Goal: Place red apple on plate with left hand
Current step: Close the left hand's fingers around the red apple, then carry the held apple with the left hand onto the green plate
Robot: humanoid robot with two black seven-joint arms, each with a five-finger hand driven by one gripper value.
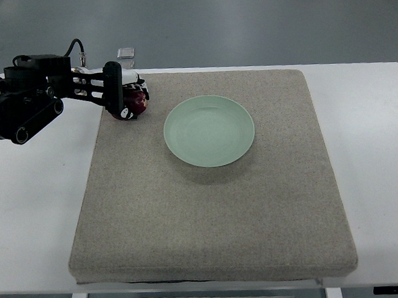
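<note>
A red apple (137, 103) sits near the far left corner of the beige mat (209, 209). My left hand (123, 94), black with white parts, reaches in from the left edge and its fingers curl around the apple, covering most of it. A pale green plate (209, 131) lies empty on the mat, just right of the apple and hand.
The mat covers most of a white table (34, 213). A small clear object (127, 53) lies at the table's far edge behind the hand. Grey floor shows beyond the table.
</note>
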